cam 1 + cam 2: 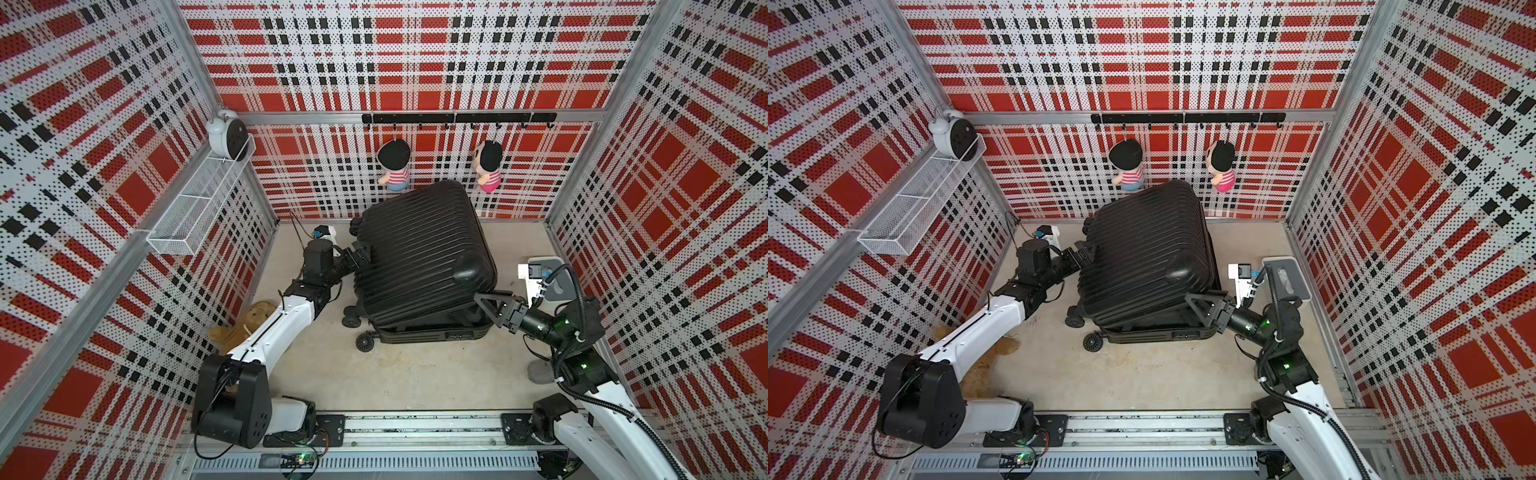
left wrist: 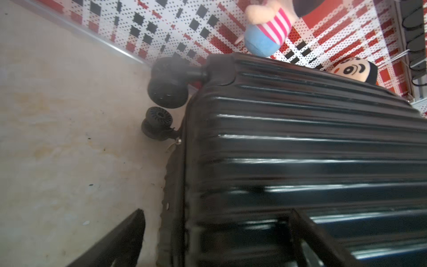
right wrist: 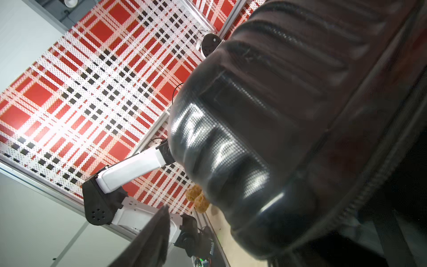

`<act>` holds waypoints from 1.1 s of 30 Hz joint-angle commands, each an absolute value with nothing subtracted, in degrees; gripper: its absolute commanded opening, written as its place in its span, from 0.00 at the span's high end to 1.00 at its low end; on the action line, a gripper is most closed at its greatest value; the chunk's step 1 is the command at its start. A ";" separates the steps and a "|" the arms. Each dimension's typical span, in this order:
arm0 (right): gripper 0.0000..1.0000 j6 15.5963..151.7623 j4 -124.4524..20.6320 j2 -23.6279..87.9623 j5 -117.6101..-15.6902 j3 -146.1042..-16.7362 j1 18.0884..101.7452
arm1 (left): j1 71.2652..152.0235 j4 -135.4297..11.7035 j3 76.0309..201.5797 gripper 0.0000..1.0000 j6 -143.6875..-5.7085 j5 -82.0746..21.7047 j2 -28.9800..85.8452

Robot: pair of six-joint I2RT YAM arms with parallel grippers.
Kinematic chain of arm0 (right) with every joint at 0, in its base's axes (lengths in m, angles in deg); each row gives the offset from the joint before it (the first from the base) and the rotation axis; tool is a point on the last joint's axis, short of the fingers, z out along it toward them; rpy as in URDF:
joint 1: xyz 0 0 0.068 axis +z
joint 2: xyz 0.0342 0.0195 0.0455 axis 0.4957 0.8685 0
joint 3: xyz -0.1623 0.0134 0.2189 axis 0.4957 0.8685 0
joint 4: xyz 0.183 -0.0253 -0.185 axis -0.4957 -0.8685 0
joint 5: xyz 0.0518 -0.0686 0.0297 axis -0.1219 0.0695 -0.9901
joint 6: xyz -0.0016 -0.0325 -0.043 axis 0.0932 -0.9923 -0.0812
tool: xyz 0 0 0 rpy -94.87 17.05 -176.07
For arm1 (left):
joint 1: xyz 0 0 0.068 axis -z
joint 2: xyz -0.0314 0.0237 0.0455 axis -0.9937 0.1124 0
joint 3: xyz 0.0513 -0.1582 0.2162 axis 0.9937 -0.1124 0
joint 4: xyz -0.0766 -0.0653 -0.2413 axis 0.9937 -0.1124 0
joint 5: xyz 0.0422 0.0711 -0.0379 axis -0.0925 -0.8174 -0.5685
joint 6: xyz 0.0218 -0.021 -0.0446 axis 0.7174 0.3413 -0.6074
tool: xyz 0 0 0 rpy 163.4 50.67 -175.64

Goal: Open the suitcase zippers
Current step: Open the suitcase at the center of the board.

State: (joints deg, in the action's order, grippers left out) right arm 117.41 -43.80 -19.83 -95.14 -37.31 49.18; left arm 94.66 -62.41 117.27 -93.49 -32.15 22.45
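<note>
Left wrist view: left gripper (image 2: 216,211) is seen with fingers (image 2: 124,240) wide apart, the upper-shell edge of the suitcase (image 2: 300,138) lying between them, by the wheels (image 2: 167,92).
Right gripper (image 1: 491,308): set at the tilted shell's near corner; it is not yet clamped there.
Suitcase: laid on the bench (image 1: 415,382) mid-cell, near the back wall; upper shell is tilted up and parted from the lower shell on the right gripper's side.
Zippers (image 3: 355,196): track is seen along the upper shell's rim, undone at that corner.
Dolls (image 1: 395,164): two are hung on the back wall behind the suitcase.
</note>
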 commanded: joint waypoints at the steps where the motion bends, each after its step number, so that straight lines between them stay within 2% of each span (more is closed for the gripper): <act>1: 0.37 107.74 -42.78 -17.86 -91.53 -42.63 52.65 | 94.49 -67.19 116.08 0.04 -92.99 -30.71 26.64; 4: 0.39 103.95 -43.27 -14.10 -90.09 -46.40 56.58 | 95.47 -66.27 117.07 0.05 -93.13 -30.20 30.11; 6: 0.45 101.14 -44.52 -11.61 -88.61 -49.00 59.32 | 96.34 -64.61 117.54 0.05 -93.67 -29.42 31.94; 11: 0.46 98.38 -46.64 -8.89 -86.64 -53.66 66.23 | 101.65 -64.29 121.92 0.07 -93.73 -28.92 36.86; 21: 0.46 98.38 -46.64 -12.96 -86.64 -58.27 66.63 | 113.68 -60.28 124.27 0.09 -98.37 -29.92 42.41; 22: 0.45 90.36 -60.70 -13.11 -75.81 -59.19 66.56 | 115.03 -59.81 124.48 0.09 -98.97 -30.10 42.92; 23: 0.45 89.69 -63.10 -12.98 -74.56 -60.24 66.54 | 116.08 -59.32 124.51 0.09 -99.58 -30.28 43.19; 27: 0.45 88.58 -66.49 -13.36 -71.58 -63.00 66.54 | 120.47 -57.10 124.66 0.09 -102.01 -30.65 44.60; 33: 0.44 87.98 -67.33 -12.21 -72.96 -66.14 66.54 | 124.25 -55.18 125.25 0.10 -103.97 -31.31 44.92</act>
State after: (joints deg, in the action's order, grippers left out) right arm 91.59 -71.65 -13.04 -71.30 -63.43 65.92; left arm 116.23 -42.69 128.18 -106.38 -43.26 40.51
